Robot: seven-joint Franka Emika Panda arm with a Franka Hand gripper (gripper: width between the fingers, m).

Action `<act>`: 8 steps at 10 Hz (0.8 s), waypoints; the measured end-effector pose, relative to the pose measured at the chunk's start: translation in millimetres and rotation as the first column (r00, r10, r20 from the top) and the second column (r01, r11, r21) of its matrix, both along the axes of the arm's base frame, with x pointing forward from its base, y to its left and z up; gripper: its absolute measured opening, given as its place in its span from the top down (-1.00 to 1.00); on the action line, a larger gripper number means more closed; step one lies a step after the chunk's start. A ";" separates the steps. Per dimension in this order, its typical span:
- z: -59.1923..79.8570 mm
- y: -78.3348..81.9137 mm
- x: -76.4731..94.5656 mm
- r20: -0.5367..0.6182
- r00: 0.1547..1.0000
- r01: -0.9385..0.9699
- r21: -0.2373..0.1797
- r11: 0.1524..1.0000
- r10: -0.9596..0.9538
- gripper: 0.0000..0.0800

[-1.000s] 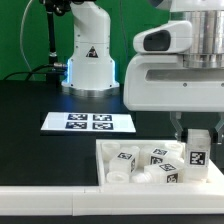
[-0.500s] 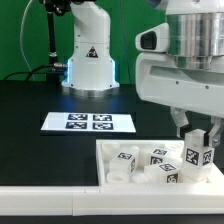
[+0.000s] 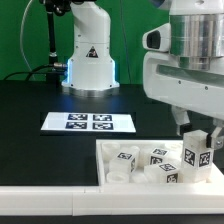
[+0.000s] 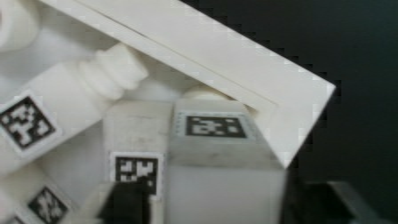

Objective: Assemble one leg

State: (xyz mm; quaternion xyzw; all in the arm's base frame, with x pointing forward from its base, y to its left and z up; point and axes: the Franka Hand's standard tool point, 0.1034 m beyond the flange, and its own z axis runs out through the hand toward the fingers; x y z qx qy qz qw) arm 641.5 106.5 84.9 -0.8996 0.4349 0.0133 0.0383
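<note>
The leg [image 3: 197, 155] is a small white oblong block with a tag on its face. It stands upright at the exterior view's right end of the white walled tray [image 3: 108, 160]. My gripper [image 3: 201, 140] is right over it, with a finger on each side, opening around the leg. In the wrist view the leg [image 4: 196, 150] fills the space between the two dark fingers [image 4: 125, 205], close to the tray's corner wall [image 4: 231, 70]. My gripper [image 4: 231, 205] shows only as finger edges there.
Several other tagged white parts [image 3: 158, 158] lie loose in the tray, one right next to the leg [image 4: 71, 85]. The marker board [image 3: 88, 122] lies on the black table behind the tray. A white robot base [image 3: 90, 55] stands at the back.
The gripper has turned, with the leg staying between the fingers.
</note>
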 end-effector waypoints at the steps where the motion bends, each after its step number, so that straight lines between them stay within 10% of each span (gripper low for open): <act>1: -2.3 0.2 2.5 0.017 0.979 -0.202 -0.005 0.979 0.202 -0.38; 5: -6.5 4.7 0.9 0.033 0.869 -0.493 -0.019 0.870 0.493 -0.62; 8: -6.0 4.9 2.8 0.034 0.537 -0.840 -0.068 0.538 0.843 -0.62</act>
